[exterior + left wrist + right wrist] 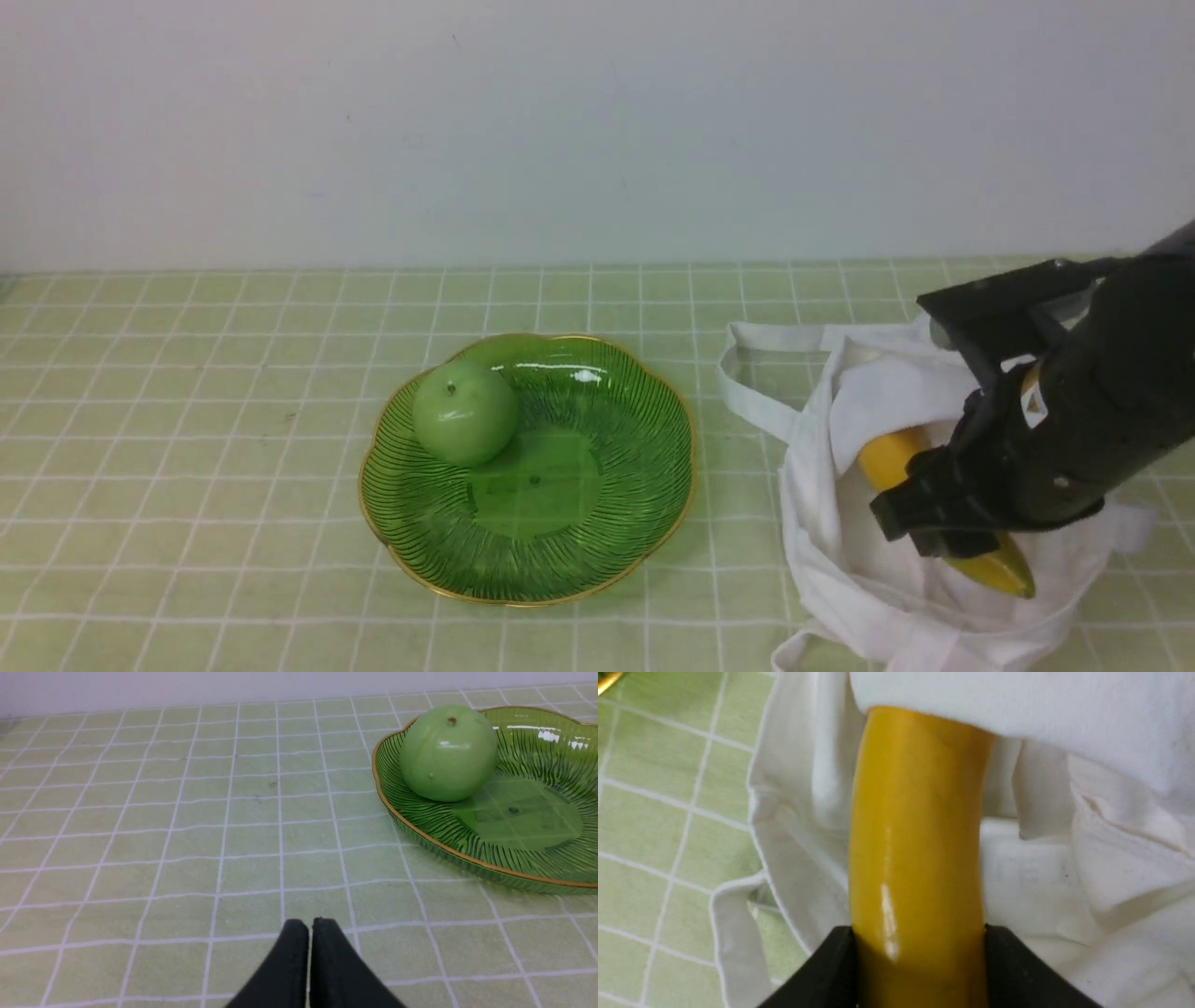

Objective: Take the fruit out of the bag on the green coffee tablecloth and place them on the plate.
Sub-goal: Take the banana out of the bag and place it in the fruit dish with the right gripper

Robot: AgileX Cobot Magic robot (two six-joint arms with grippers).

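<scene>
The left tool (pixel 309 926) shows only in its own wrist camera. Its fingers are pressed together on nothing, low over the cloth (pixel 187 467) that covers the surface, near the plate (pixel 597 523). In the front view the plate sits at centre frame, with a green apple (pixel 464 412) resting in its upper left part. At the right of the frame the bag (pixel 822 523) lies slumped and open, one strap looped toward the plate. The banana (pixel 892 457) lies in the bag's mouth, one tip pointing toward the lower right. The right tool (pixel 919 940) is clamped across the banana, a finger on each side.
</scene>
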